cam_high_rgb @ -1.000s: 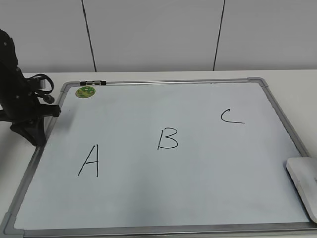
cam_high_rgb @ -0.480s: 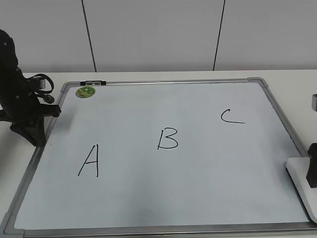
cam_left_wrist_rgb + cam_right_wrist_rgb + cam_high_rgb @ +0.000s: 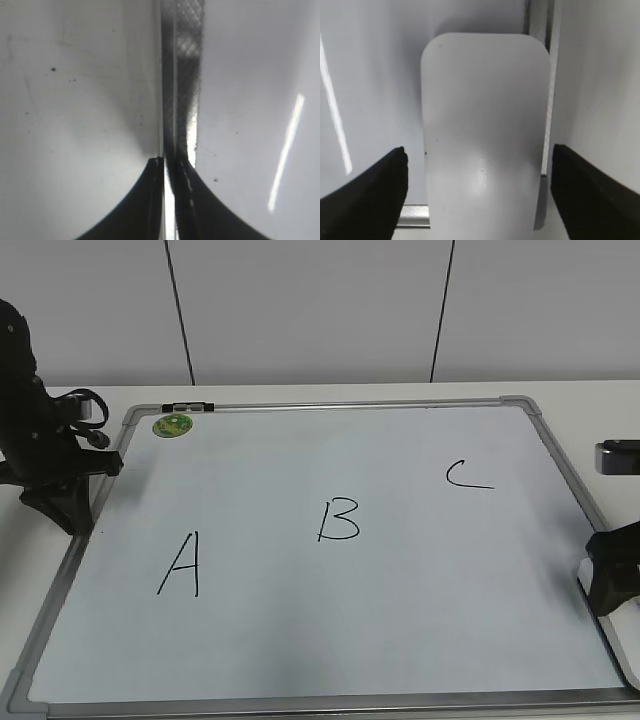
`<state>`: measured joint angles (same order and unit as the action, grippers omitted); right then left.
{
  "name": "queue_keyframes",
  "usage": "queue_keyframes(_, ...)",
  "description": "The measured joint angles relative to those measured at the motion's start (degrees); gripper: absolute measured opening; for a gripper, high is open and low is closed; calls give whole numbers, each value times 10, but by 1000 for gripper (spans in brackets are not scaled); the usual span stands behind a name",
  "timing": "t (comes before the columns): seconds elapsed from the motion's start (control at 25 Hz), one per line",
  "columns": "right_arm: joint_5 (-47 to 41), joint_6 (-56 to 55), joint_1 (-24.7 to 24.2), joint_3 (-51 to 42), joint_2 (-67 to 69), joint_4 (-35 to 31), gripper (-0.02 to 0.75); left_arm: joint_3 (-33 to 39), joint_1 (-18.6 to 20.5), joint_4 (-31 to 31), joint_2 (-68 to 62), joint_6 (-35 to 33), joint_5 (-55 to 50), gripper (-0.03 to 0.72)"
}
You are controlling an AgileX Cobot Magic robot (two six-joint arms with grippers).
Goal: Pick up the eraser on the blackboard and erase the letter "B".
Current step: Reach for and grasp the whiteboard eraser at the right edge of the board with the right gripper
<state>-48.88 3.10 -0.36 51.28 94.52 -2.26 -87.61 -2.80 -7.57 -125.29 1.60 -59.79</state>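
Directly beneath the right gripper [image 3: 477, 195] lies the eraser [image 3: 485, 130], a flat white rounded block sitting at the blackboard's [image 3: 400, 640] lower right corner, partly overlapping the grey frame [image 3: 540, 20]. In the right wrist view the two dark fingers [image 3: 367, 197] are spread wide, one on either side of the eraser, and touching it on neither side; how high they hang above it cannot be judged. From the exterior view only a sliver of the eraser shows at the right edge, mostly hidden behind the right gripper [image 3: 615, 575], which is itself cut off by the picture's border. Three black handwritten letters read on the white surface: "A" [image 3: 180, 565] at lower left, the letter "B" [image 3: 338, 520] near the middle, and "C" [image 3: 468, 475] at upper right, all well apart from the eraser. A small round green magnet [image 3: 172, 425] sits at the top left corner; its print is too small to read. The left gripper [image 3: 167, 200] has its fingers pressed together, over the board's left frame edge.
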Motion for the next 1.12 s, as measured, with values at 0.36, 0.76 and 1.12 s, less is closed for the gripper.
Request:
queue_keyframes(0.36, 23, 0, 0, 0, 31, -2, 661, 0, 0, 0, 0, 0, 0, 50)
queue_keyframes(0.76, 50, 0, 0, 0, 45, -2, 611, 0, 0, 0, 0, 0, 0, 53)
queue_keyframes(1.12, 52, 0, 0, 0, 45, -2, 529, 0, 0, 0, 0, 0, 0, 56)
